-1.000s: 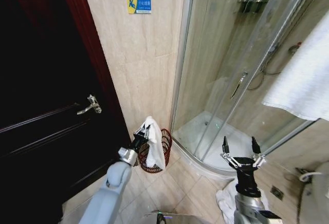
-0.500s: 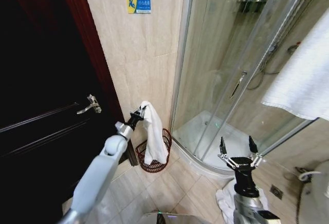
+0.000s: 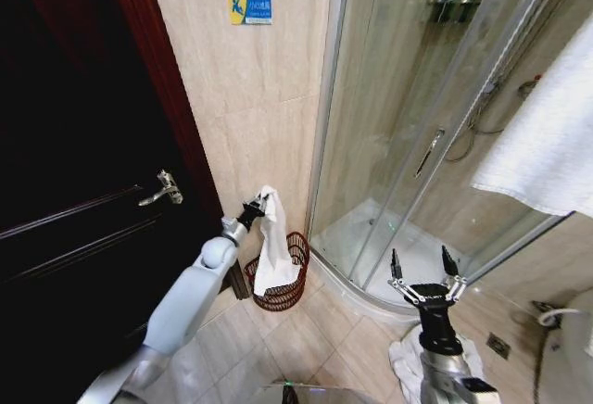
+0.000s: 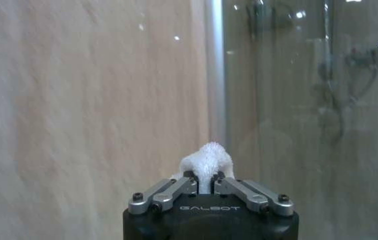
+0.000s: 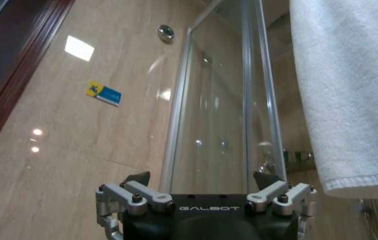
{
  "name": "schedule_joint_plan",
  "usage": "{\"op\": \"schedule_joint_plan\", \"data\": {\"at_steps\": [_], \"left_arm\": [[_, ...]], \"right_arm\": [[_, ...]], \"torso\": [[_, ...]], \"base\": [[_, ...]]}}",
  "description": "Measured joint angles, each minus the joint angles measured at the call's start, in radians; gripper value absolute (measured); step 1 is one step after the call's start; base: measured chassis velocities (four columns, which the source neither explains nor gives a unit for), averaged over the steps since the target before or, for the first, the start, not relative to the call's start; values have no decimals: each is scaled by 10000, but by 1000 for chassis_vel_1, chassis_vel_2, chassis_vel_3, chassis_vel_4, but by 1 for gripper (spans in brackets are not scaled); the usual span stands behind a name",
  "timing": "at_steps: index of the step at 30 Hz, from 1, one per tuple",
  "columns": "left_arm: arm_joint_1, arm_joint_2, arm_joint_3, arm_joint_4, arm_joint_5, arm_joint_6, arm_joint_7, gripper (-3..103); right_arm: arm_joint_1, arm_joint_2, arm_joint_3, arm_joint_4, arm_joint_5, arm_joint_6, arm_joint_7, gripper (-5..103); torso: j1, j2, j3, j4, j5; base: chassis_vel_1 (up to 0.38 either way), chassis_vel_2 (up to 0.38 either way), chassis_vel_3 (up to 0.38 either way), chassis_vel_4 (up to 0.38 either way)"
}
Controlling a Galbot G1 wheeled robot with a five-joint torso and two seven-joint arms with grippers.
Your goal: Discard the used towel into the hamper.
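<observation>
Towel (image 3: pixel 271 246) first: the used white one hangs in a long limp fold from the left gripper (image 3: pixel 258 208), its upper end pinched and its lower end dangling down at the rim of the hamper (image 3: pixel 295 284). From the head view I cannot tell for sure whether that tail is already inside the basket or only draped across its near edge. The hamper itself, a small round reddish-brown wire basket, stands on the tiled floor (image 3: pixel 306 339) in the corner where the beige tiled wall (image 3: pixel 250 107) meets the glass shower enclosure (image 3: pixel 417 117), just beside the dark door (image 3: pixel 83 200).

The left wrist view confirms the grip: the fingers are closed tight with a tuft of white cloth bulging out between them. The left arm reaches forward, the gripper held above and a little to the door side of the hamper.

The right gripper (image 3: pixel 422 277) waits low near the shower base, its fingers spread wide and holding nothing. A clean towel (image 3: pixel 547 145) hangs at the right, and another white cloth (image 3: pixel 408 358) lies on the floor beneath that arm.

By my reading, this is the carrying and positioning step, nearly over. What the next move asks for is the cloth centred over the basket's mouth before the fingers part, so that it drops inside rather than over the rim.
</observation>
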Motion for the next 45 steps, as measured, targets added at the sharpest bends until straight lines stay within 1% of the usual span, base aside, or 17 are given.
{"op": "schedule_joint_plan", "data": {"at_steps": [4,6,9,10,13,16,18,20,21,24,29,45], "left_arm": [[239,-382,95,581,483,-230,96,8],[321,-465,94,765,610,-301,108,8],[524,-636,36,1299,1394,-464,-2,8],[524,-636,36,1299,1394,-464,-2,8],[739,-729,-161,1741,1976,-610,-41,8],[861,-770,-248,2084,2165,-634,-84,8],[862,-800,-223,2248,2222,-654,-86,8],[811,-916,-104,2697,2435,-739,-78,8],[811,-916,-104,2697,2435,-739,-78,8],[745,-1218,-64,3109,2532,-759,-207,8],[672,-1444,128,3590,2702,-870,-212,8],[151,-1665,294,4653,3173,-1307,-86,8]], "right_arm": [[-32,0,-25,72,4,-32,53,100],[-35,0,-49,98,-6,-34,55,100],[-59,0,-96,117,-64,-34,58,100],[-59,0,-96,117,-64,-34,58,100],[-84,0,-177,112,-85,-46,60,100],[-72,0,-217,103,-90,-98,64,100],[-81,0,-216,110,-92,-103,64,100],[-142,0,-191,192,-91,-98,64,100],[-142,0,-191,192,-91,-98,64,100],[-250,0,-156,237,-46,-4,64,100],[-280,0,-131,233,-39,76,131,100],[-87,0,-225,185,-148,15,56,100]], "torso": [[0,0,0,0,0],[0,0,-1,0,0],[0,0,0,1,0],[0,0,0,1,0],[0,0,-1,0,1],[0,0,0,4,2],[0,0,-1,3,1],[-1,0,0,0,1],[-1,0,0,0,1],[-1,0,-1,-1,1],[0,0,0,0,0],[-1,0,0,0,0]], "base": [[0,0,0,0],[0,0,0,0],[0,0,0,0],[0,0,0,0],[0,0,0,0],[0,0,0,0],[0,0,0,0],[0,0,0,0],[0,0,0,0],[0,0,0,0],[0,0,0,0],[-17,18,22,-19]]}}
